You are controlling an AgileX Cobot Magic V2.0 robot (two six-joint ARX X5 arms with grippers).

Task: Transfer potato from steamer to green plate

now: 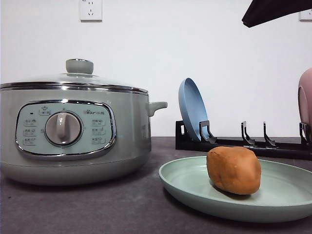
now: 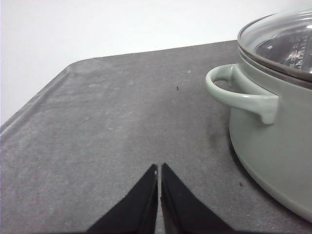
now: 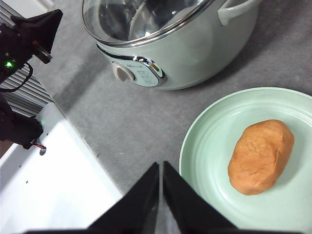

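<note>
The orange-brown potato [image 1: 234,169] lies on the green plate [image 1: 187,183] at the front right of the table. The pale green steamer [image 1: 73,134] stands at the left with its glass lid on. In the right wrist view the potato [image 3: 261,156] rests on the green plate [image 3: 209,141], and my right gripper [image 3: 161,168] hangs shut and empty high above the plate's edge. My left gripper [image 2: 159,170] is shut, empty, over bare table beside the steamer's side handle [image 2: 239,92].
A black dish rack [image 1: 243,144] at the back right holds a blue plate [image 1: 192,109] upright and a pink plate [image 1: 305,100] at the far right. A dark arm part [image 1: 273,9] hangs at the top right. The table's front edge [image 3: 83,141] shows below the right gripper.
</note>
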